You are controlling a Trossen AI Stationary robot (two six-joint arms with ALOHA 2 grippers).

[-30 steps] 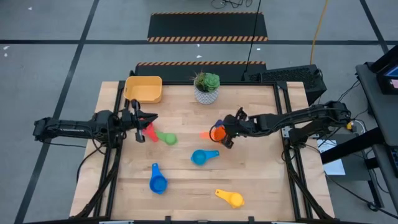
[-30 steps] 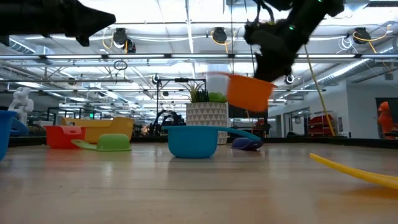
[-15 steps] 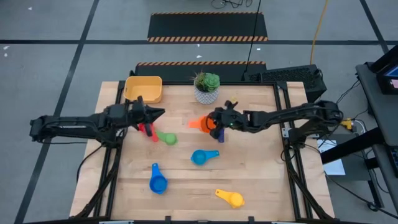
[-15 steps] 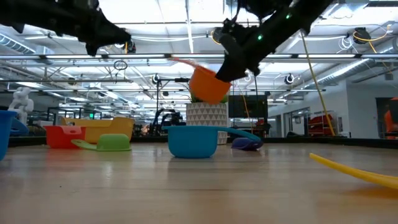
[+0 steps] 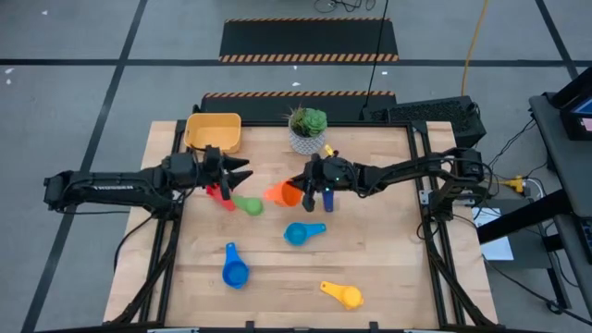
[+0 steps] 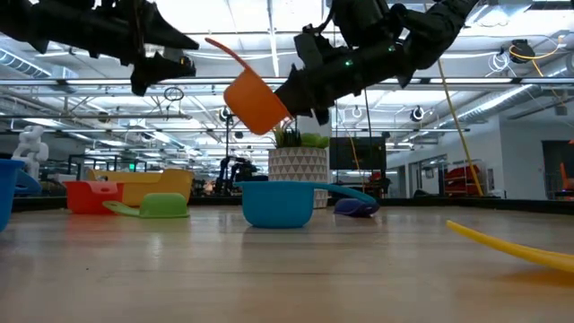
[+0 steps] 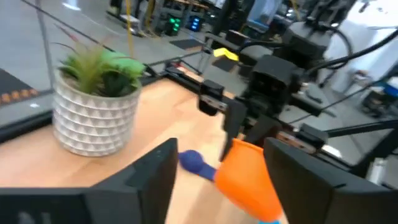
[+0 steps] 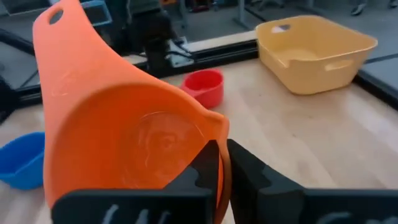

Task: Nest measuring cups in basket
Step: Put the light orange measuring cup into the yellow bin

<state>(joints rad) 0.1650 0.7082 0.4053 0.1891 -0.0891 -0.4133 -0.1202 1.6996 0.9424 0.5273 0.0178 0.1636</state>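
My right gripper (image 5: 302,191) is shut on the orange measuring cup (image 5: 280,193) and holds it in the air over the table's middle. My left gripper (image 5: 242,169) stands open a little to the cup's left, its fingers pointing at it and touching nothing. Below it the red cup (image 5: 218,193) and the green cup (image 5: 247,205) sit on the table. The light blue cup (image 5: 296,233), the blue cup (image 5: 235,272) and the yellow cup (image 5: 343,294) lie nearer the front. The yellow-orange basket (image 5: 215,132) stands at the far left corner. My right gripper pinches the orange cup's rim (image 8: 219,144) on the side away from the handle, one finger (image 8: 200,173) inside the bowl and one outside. The fingers come about level from the table's right. The cup is lifted clear and tilted, its handle (image 6: 221,47) slanting up.
A white pot with a green plant (image 5: 307,130) stands at the far edge, just behind my right arm. A small dark blue cup (image 6: 357,207) lies near the pot. The wooden table (image 5: 388,277) has bare room at the near right and along the front.
My right gripper has carried the orange cup toward the table's left and a little up, toward my left gripper, and the cup has tipped so its handle now points up. My left gripper has opened and edged toward the cup.
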